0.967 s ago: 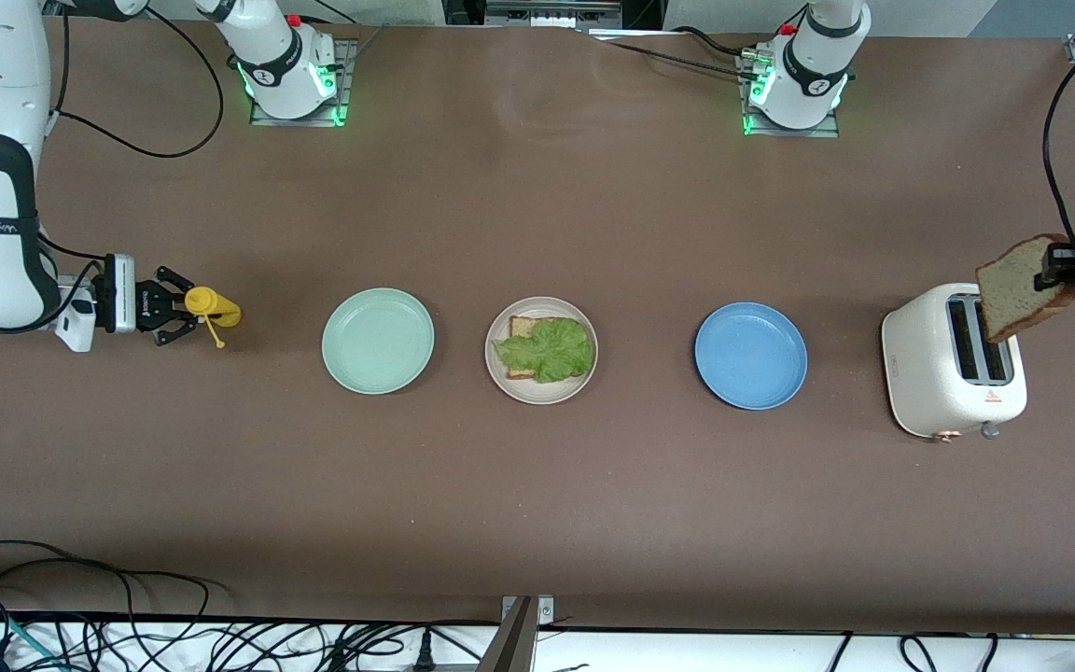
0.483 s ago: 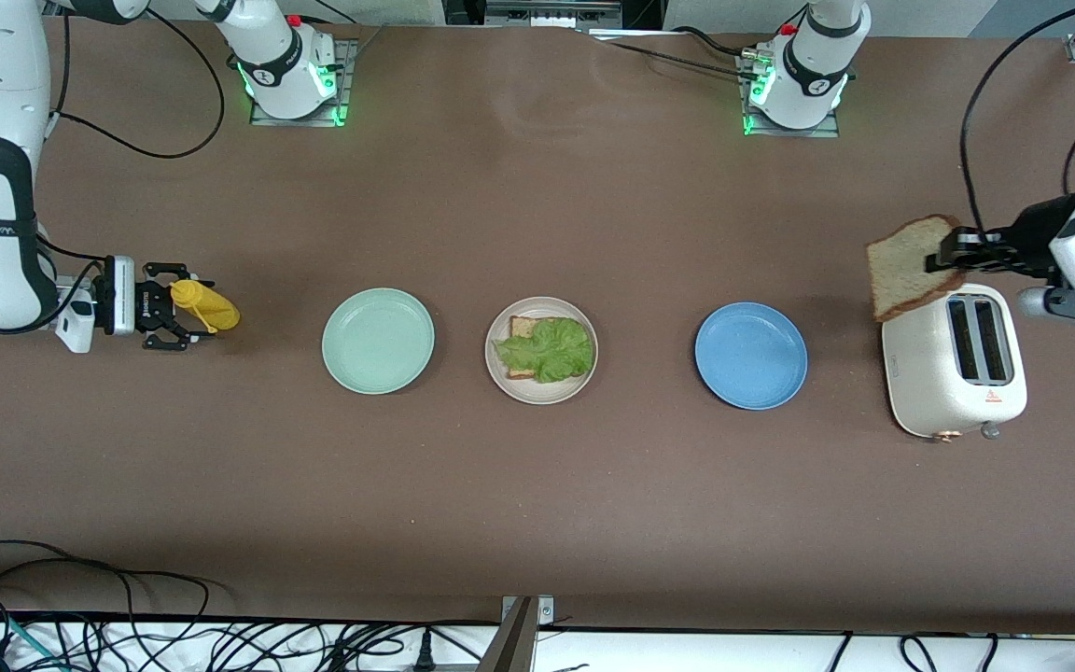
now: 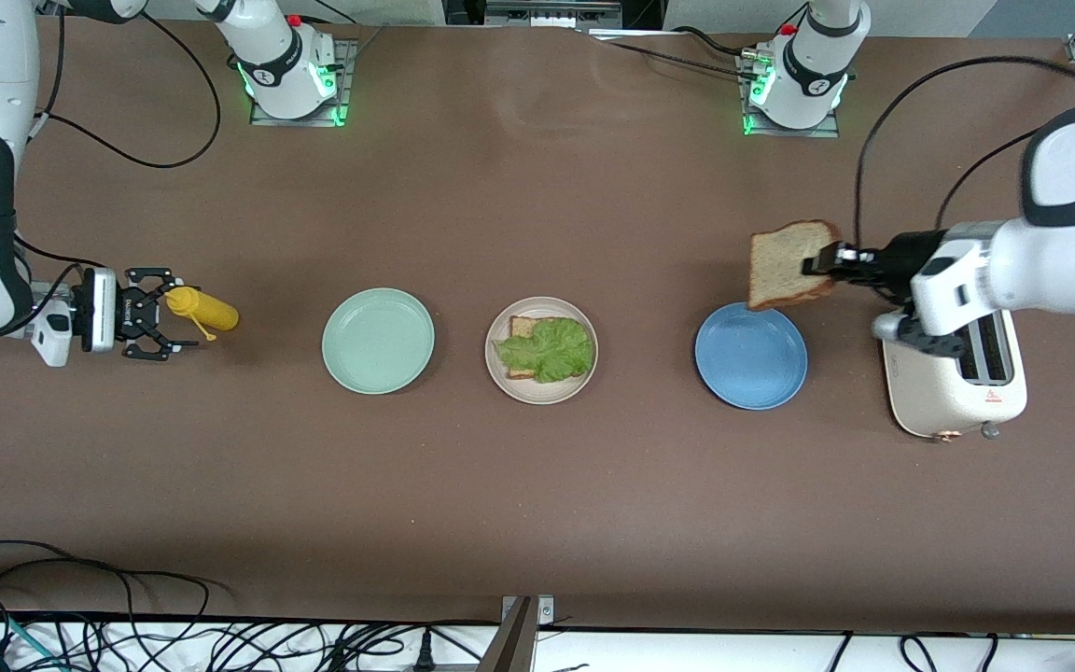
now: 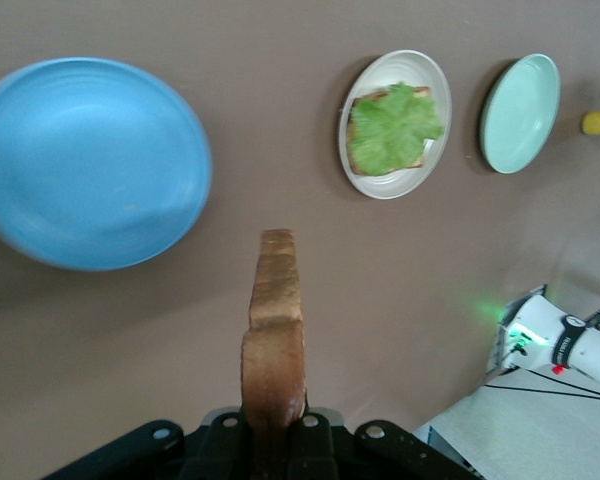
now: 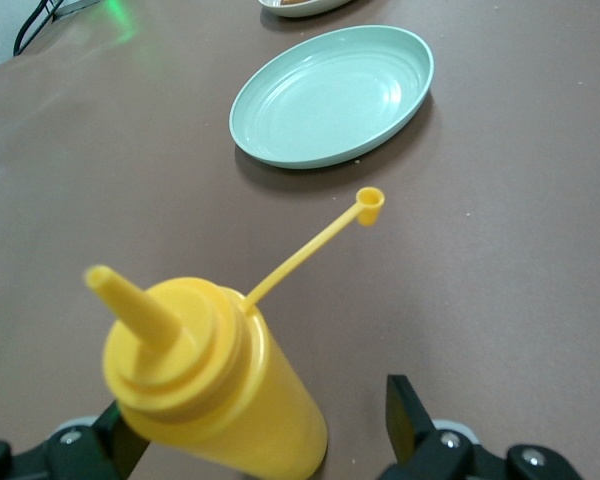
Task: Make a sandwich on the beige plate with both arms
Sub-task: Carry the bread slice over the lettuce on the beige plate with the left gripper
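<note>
Front view: three plates sit in a row across the middle of a brown table point(image 3: 537, 504). The beige plate point(image 3: 585, 374) is the middle one and holds a bread slice point(image 3: 522, 327) topped with a lettuce leaf point(image 3: 547, 349). A mint plate point(image 3: 378, 341) lies toward the right arm's end, a blue plate point(image 3: 750, 356) toward the left arm's end. The left gripper point(image 3: 817, 262) pinches a second slice point(image 3: 788, 264) on edge, over the blue plate's rim. A white toaster point(image 3: 953, 387) sits under the left arm. The right gripper point(image 3: 157, 315), jaws wide, flanks a yellow bottle point(image 3: 205, 309) standing on the table.

Left wrist view: the held slice point(image 4: 276, 345) stands edge-on, clamped between the closed fingers point(image 4: 223, 432), over bare table near the blue plate point(image 4: 85, 165).

Right wrist view: the bottle point(image 5: 215, 385) stands between the spread fingers point(image 5: 412, 412), without touching either, its cap tether point(image 5: 315, 243) pointing at the mint plate point(image 5: 335, 95).
</note>
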`<action>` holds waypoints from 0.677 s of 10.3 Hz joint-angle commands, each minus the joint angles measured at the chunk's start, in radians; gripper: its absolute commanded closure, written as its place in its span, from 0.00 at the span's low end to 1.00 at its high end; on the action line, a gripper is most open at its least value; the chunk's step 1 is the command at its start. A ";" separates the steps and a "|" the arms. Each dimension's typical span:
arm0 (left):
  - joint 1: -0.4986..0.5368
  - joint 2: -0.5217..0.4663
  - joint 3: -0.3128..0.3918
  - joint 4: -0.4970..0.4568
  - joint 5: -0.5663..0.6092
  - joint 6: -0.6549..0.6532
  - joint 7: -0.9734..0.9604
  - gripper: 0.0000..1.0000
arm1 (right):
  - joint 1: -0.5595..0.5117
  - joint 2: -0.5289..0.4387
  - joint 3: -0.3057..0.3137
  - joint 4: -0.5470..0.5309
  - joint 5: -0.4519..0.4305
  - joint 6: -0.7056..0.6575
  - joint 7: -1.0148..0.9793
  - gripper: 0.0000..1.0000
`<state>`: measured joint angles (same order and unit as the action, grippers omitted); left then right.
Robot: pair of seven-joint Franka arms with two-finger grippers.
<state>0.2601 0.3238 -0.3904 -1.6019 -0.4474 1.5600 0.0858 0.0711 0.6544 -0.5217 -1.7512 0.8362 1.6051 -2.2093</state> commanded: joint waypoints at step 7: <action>-0.209 0.161 -0.001 -0.070 -0.427 0.490 -0.014 1.00 | 0.022 -0.088 -0.001 0.156 -0.199 -0.126 0.481 0.01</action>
<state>0.0749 0.4606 -0.3934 -1.6685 -0.8248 1.9808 0.0796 0.0834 0.5771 -0.5228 -1.6283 0.6726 1.5186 -1.8046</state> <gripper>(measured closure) 0.907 0.004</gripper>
